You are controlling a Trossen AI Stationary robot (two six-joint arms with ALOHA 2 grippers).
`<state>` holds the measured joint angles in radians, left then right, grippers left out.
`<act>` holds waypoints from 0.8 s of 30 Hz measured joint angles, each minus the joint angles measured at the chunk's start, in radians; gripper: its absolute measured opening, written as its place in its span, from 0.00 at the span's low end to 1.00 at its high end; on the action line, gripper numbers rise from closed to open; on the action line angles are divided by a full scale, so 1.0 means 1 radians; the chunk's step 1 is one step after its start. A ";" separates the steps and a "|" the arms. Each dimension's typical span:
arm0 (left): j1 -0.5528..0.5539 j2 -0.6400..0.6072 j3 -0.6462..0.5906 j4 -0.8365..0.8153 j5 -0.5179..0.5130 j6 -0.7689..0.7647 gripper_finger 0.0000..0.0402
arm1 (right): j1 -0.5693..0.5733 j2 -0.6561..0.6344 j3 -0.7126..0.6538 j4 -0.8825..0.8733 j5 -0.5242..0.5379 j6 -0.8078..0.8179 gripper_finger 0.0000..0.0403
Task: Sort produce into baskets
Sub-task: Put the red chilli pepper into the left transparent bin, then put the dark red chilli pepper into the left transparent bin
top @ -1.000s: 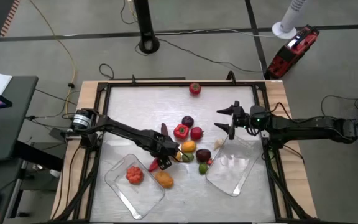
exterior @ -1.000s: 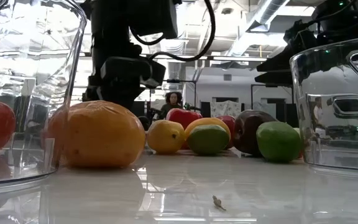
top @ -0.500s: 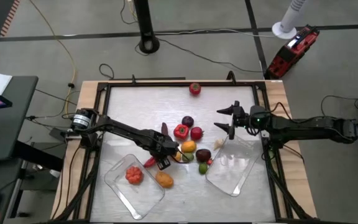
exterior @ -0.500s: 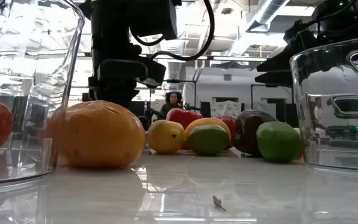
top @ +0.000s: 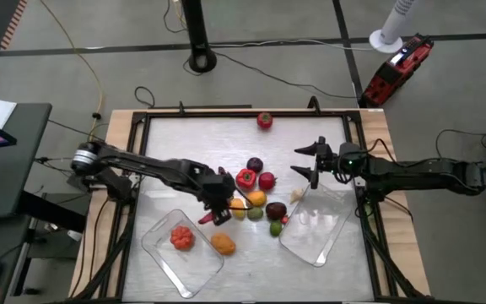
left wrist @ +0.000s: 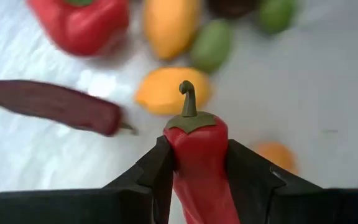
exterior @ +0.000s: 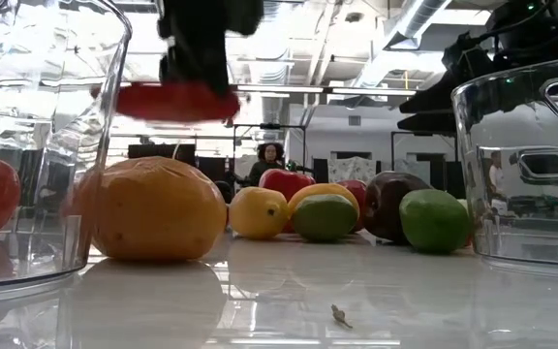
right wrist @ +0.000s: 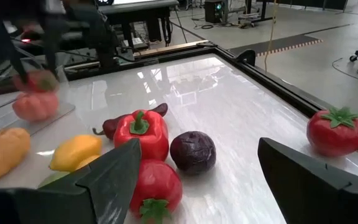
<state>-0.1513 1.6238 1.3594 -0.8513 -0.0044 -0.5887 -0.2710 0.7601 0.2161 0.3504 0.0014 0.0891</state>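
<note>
My left gripper [top: 217, 209] hangs above the table between the left basket [top: 163, 253] and the heap of produce, shut on a red chilli [left wrist: 197, 158] with a green stem. The low view shows this chilli [exterior: 177, 101] in the air. The left basket holds a red tomato [top: 181, 237]. The right basket [top: 319, 226] lies at the near right. A red pepper [top: 245, 177], a dark chilli [top: 223, 176], yellow pieces, a lime [top: 276, 227] and purple ones rest on the table. My right gripper [top: 308, 160] waits open at the right. My left gripper pinches the red chilli between its two fingers [left wrist: 156, 168], on the thick end just below the green cap [left wrist: 194, 134]. The fingers come from above, slanting down, and lie across the chilli. It is lifted clear of the table and lies about level.
A lone tomato [top: 264, 121] sits near the table's far edge. A dark raised frame [top: 243, 112] runs round the table. Bare table shows at the far left and between the two baskets.
My left gripper has taken hold of the red chilli beside the left basket and has risen straight up with it. The chilli, which lay on the table, now hangs clear above it. The other produce has stayed in place.
</note>
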 joint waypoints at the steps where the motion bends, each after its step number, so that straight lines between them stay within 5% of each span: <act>1: -0.010 -0.023 0.000 -0.002 0.008 -0.007 0.28 | 0.000 0.000 0.000 -0.001 0.000 0.000 0.87; 7: -0.108 -0.110 -0.007 -0.061 0.104 -0.022 0.28 | 0.000 0.000 0.000 -0.008 0.000 0.000 0.87; 17: -0.377 -0.091 -0.009 -0.229 0.003 -0.273 0.29 | 0.000 0.000 0.000 -0.006 0.000 0.008 0.87; 24: -0.398 -0.090 -0.009 -0.244 -0.060 -0.361 0.52 | 0.000 0.000 0.000 0.003 0.000 0.023 0.87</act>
<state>-0.5494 1.5333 1.3502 -1.0958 -0.0647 -0.9496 -0.2710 0.7601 0.2161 0.3531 0.0013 0.1118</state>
